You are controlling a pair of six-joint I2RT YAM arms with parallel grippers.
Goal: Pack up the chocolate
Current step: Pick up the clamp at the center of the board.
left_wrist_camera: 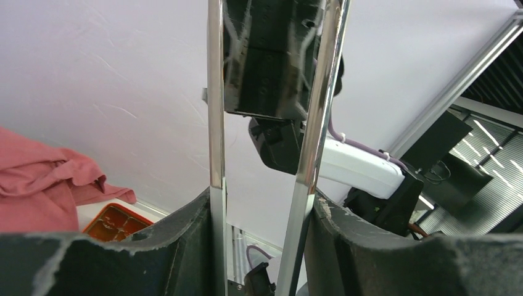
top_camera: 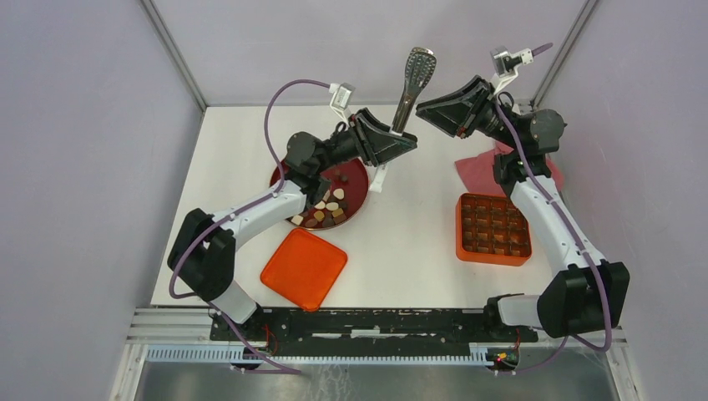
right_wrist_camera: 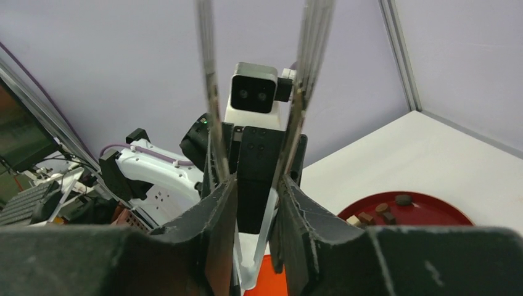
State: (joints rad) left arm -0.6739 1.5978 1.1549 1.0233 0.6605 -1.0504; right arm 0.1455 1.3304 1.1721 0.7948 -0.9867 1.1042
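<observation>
White table (top_camera: 401, 242), lilac walls (top_camera: 83, 167), chocolate (top_camera: 326, 210) on plate (top_camera: 356, 189)

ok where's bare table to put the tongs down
The widest bare strip of table runs down the middle, between the plate and orange lid on the left and the grid box and pink cloth on the right. Both sides are crowded.

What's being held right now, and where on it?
Metal tongs, upright: left hand grips their lower end, and right hand is opening around both arms higher up.
</observation>
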